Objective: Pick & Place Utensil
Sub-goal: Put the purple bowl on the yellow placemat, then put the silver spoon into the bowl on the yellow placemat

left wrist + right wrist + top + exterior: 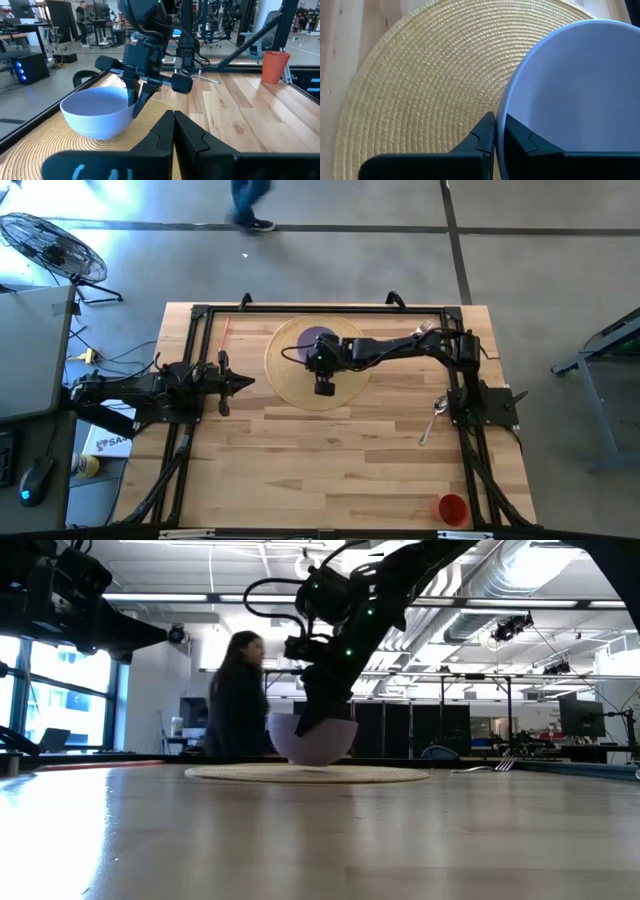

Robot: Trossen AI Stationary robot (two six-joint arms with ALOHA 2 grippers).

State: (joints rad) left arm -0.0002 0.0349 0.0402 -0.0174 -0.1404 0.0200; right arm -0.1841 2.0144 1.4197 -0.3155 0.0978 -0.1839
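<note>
One camera hung high above and looked straight down on my whole light wooden table [330, 450]. One sat low at the table top and looked across it into the room. The camera on my left wrist looked from farther off across the table at the pale blue round bowl [97, 111] on the round woven straw mat [50, 137]. The camera on my right wrist looked down, very close, at that same bowl [580, 95] and mat [425, 75]. All four views shared the bowl and mat.
</note>
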